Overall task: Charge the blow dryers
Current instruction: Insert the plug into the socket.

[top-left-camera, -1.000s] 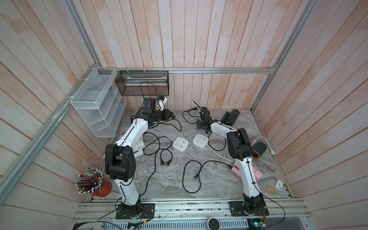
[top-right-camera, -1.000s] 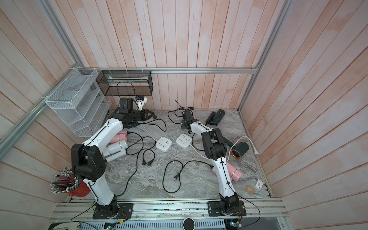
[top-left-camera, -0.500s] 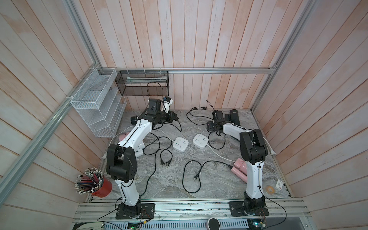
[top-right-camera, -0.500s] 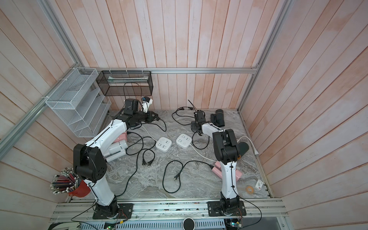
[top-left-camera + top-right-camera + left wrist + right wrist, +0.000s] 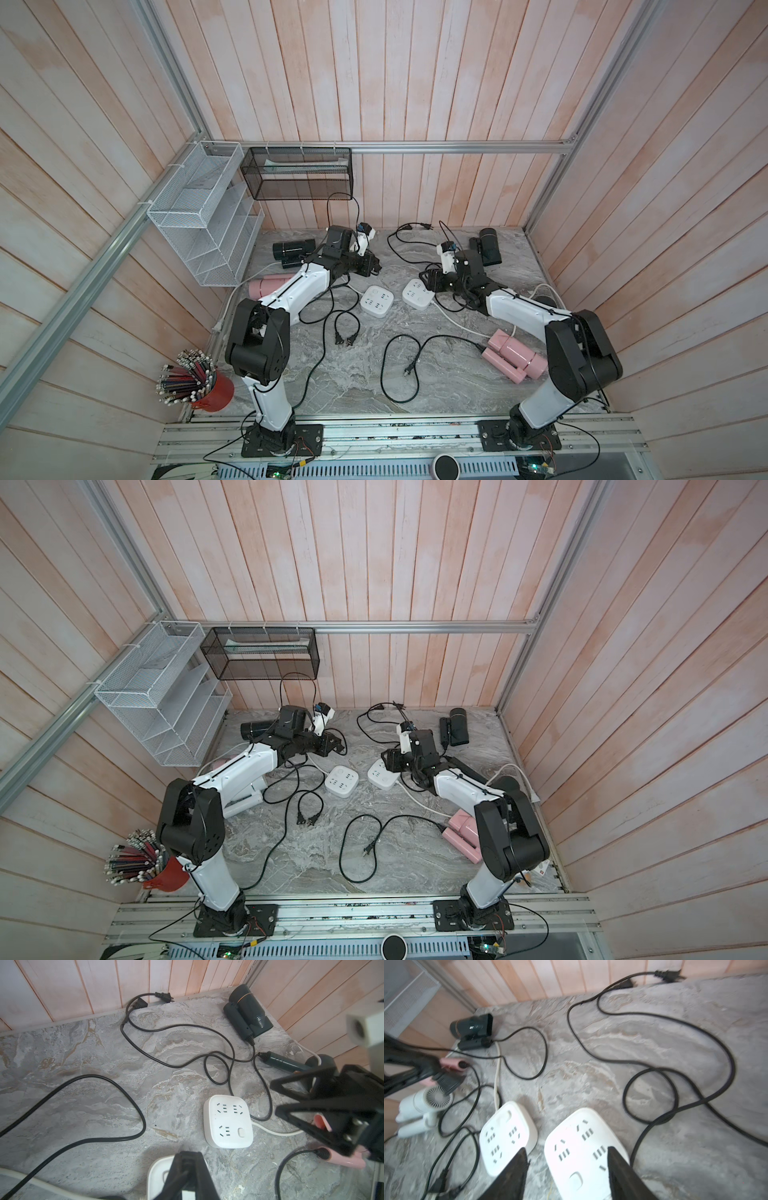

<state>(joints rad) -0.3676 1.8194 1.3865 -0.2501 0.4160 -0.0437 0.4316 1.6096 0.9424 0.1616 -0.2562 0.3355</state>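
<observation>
Blow dryers lie scattered on the table (image 5: 357,386), cords loose:
- a black one far left (image 5: 293,251)
- a black one far right, handle folded (image 5: 488,249)
- a pink one at the left edge (image 5: 268,286)
- a light grey one just near of that pink one (image 5: 415,1105)
- a pink one near right (image 5: 513,360)
- a dark one at the right, handle out (image 5: 286,1062)

Left claw (image 5: 188,1176) is pinched tight, close to the left power strip (image 5: 376,301). Whether anything sits between its tips cannot be told. Right claw (image 5: 566,1167) is partway open, tips spread over the right power strip (image 5: 419,293) and gripping nothing. Whether it touches the strip cannot be told. The strips sit side by side mid-table, sockets up.

Plugs lie loose: a pair near the left strip (image 5: 344,340), one mid-table (image 5: 409,370), two by the far wall (image 5: 415,226).

White wire rack (image 5: 199,232) hangs on the left wall. Black mesh basket (image 5: 299,176) hangs on the far wall with a pale flat item inside, too unclear to name. Red cup (image 5: 218,395) at the near left corner is packed with pencils (image 5: 185,376).
</observation>
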